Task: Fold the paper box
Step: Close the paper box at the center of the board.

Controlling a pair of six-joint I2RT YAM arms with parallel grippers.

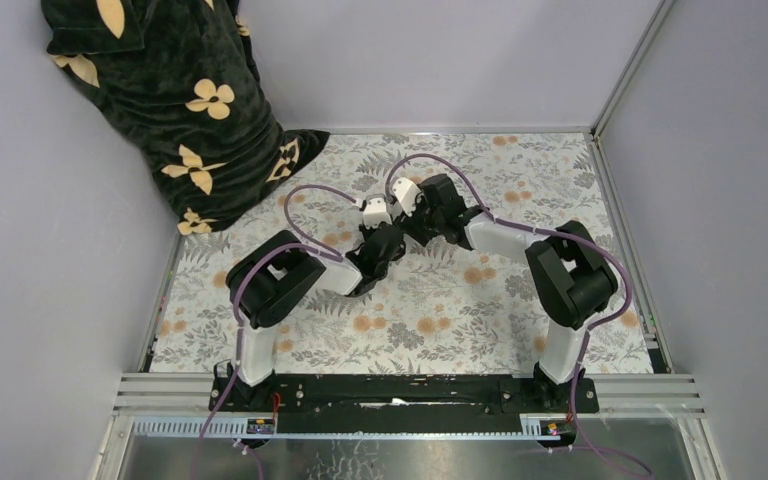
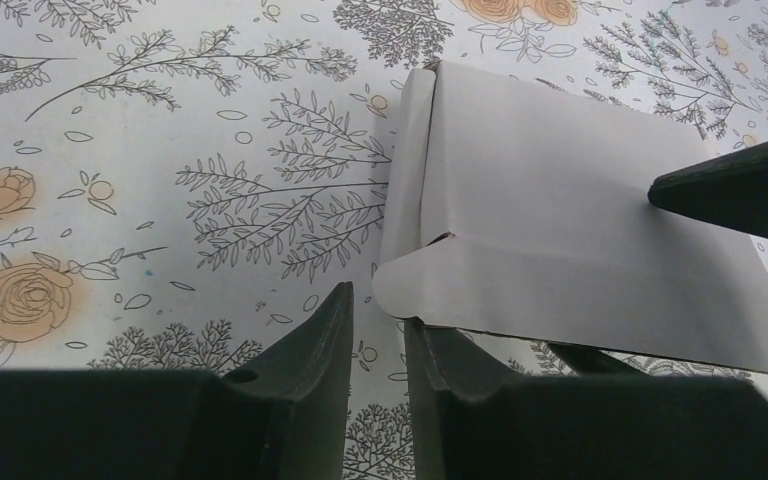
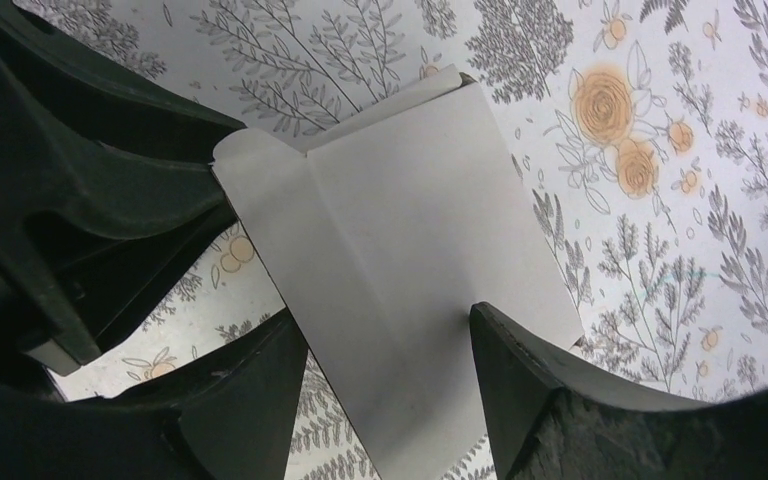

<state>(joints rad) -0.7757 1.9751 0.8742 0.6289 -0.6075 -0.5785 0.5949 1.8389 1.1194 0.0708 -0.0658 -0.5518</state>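
Observation:
The paper box (image 2: 570, 200) is white thin cardboard, partly folded, lying on the flowered tablecloth. It shows in both wrist views and is hidden under the grippers in the top view. My left gripper (image 2: 378, 315) is nearly shut with a narrow gap and nothing in it. Its right fingertip lies under the box's rounded flap. My right gripper (image 3: 385, 320) is open and straddles the box (image 3: 400, 230), with one fingertip (image 3: 490, 325) touching the panel. That fingertip (image 2: 740, 185) also shows in the left wrist view. In the top view both grippers (image 1: 400, 228) meet at mid-table.
A dark cloth with yellow flowers (image 1: 180, 110) is heaped at the back left corner. Grey walls close in the table on three sides. A metal rail (image 1: 410, 385) runs along the near edge. The flowered tablecloth (image 1: 520, 300) covers the table.

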